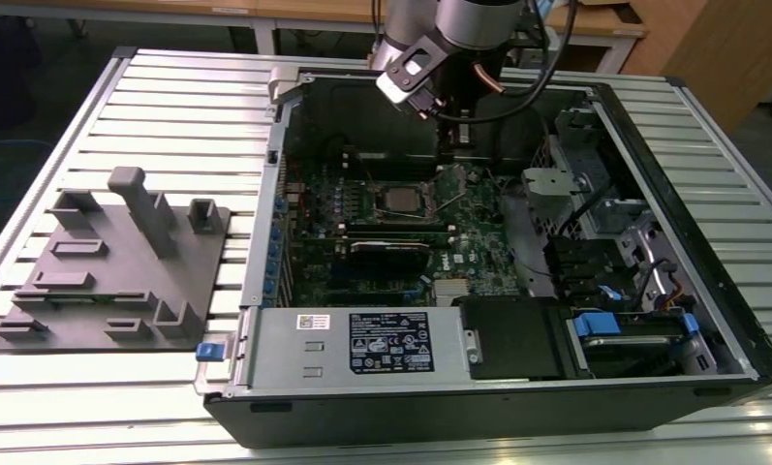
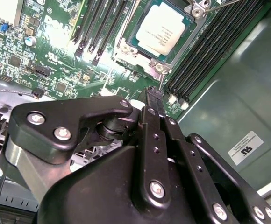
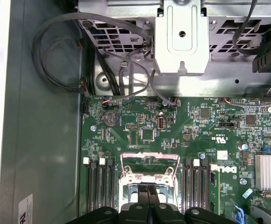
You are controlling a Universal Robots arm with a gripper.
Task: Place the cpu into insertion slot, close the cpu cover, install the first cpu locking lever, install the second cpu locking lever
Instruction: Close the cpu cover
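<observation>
Second wrist view — gripper (image 2: 154,93) pinched closed, empty, near the socketed cpu (image 2: 162,31).

Nothing reads clearly: fine print on the black-and-white label (image 1: 389,342) of the grey metal power supply box (image 1: 295,356), faint lettering on the square silver-topped cpu (image 2: 161,33), and a white sticker (image 2: 246,147) on the dark case wall (image 2: 229,93).

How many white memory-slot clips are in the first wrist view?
4. Two clips lie at one side of the socket, two at the other. The gripper covers the slots' far ends; more may hide.
</observation>
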